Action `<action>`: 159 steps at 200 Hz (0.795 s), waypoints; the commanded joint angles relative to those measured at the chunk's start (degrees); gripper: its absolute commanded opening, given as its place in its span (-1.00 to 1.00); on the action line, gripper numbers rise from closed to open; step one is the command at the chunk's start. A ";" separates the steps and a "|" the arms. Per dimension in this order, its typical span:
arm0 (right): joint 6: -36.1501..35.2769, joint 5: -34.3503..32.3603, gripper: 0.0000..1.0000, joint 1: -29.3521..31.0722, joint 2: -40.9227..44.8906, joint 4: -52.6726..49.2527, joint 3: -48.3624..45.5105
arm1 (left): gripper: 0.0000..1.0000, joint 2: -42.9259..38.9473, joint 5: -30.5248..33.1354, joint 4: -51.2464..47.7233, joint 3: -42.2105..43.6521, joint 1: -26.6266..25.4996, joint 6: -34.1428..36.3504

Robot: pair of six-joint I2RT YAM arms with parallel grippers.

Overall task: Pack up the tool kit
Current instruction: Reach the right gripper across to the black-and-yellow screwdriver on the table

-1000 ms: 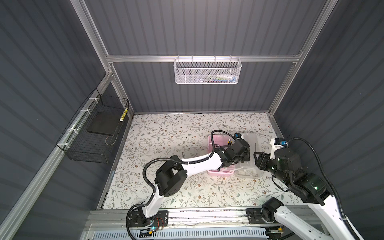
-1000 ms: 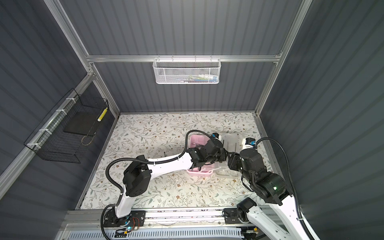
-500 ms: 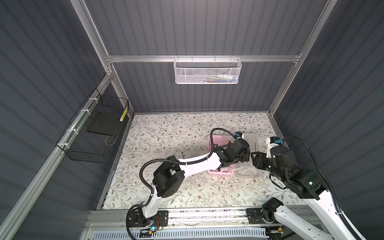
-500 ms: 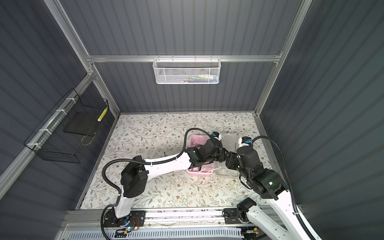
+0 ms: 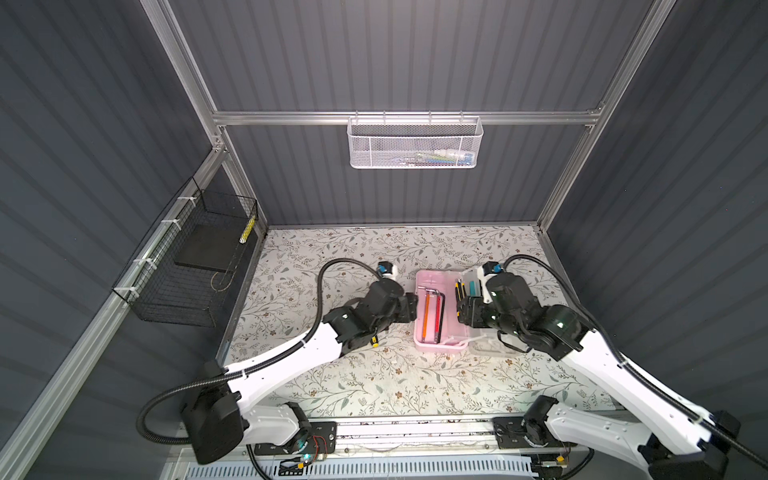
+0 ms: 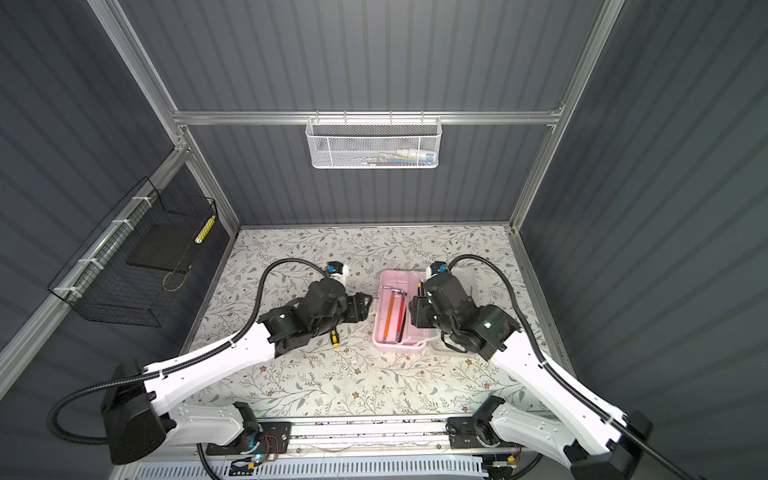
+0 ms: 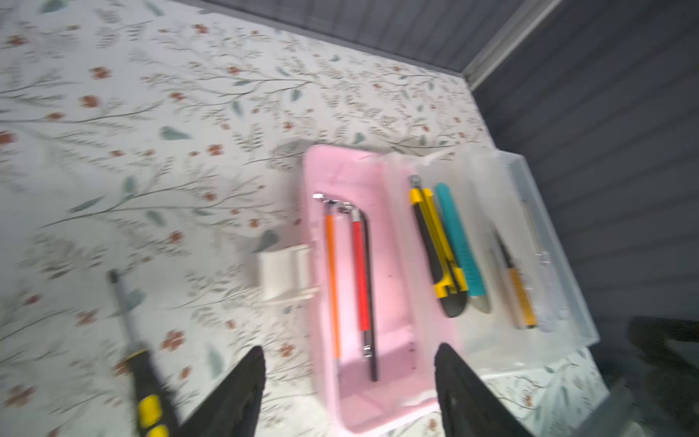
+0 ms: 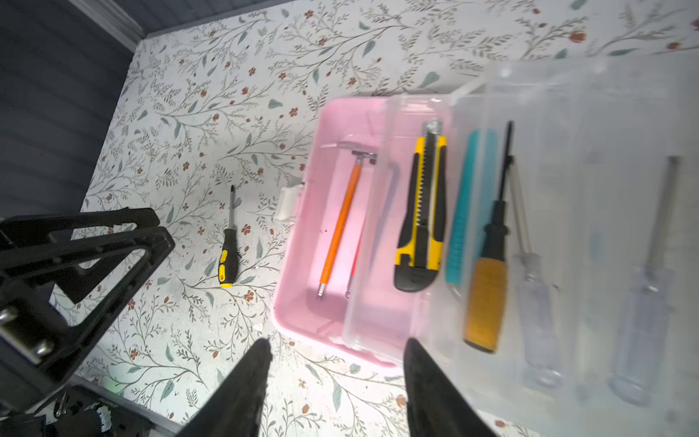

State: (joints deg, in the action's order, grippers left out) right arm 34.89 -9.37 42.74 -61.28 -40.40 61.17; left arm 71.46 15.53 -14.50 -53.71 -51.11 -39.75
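Observation:
The tool kit's pink case [image 5: 451, 328] lies open on the floral mat, its frosted clear lid [image 8: 605, 189] folded out to one side. Orange [image 7: 332, 280] and red [image 7: 361, 276] hex keys lie in the pink base. A yellow utility knife [image 8: 421, 212], a teal one [image 8: 463, 212] and several screwdrivers, one orange-handled [image 8: 488, 291], rest on the clear plastic. A black-and-yellow screwdriver [image 8: 229, 246] lies on the mat under my left arm. My left gripper [image 5: 411, 307] stands open at the case's left edge. My right gripper [image 5: 463, 309] hangs open over the case's right side, holding nothing.
A white mesh basket [image 5: 415, 143] hangs on the back wall with small items in it. A black wire basket [image 5: 195, 266] is fixed to the left wall. Dark walls close in the mat on three sides, and the case's white latch [image 7: 283, 276] sticks out toward my left gripper.
My left gripper has opened and drawn back to the left, off the case, uncovering the hex keys. My right gripper has moved left toward the case.

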 commanded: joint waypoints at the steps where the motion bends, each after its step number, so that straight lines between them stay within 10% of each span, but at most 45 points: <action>1: 1.17 -1.66 0.09 3.92 -5.98 3.34 3.56 | 0.45 -7.30 -0.57 -4.16 6.73 3.39 -2.97; 101: -1.59 1.79 0.13 13.37 -36.50 6.25 18.09 | 0.48 -20.46 -22.13 -0.31 26.12 31.20 -4.20; 159: -2.37 5.99 0.10 15.64 -48.23 6.86 24.62 | 0.46 -17.59 -29.70 5.06 29.19 38.36 -4.95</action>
State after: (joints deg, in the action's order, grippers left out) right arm 33.28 -5.52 57.28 -106.45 -33.65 82.85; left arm 53.08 -8.34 -13.17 -26.06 -14.55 -44.18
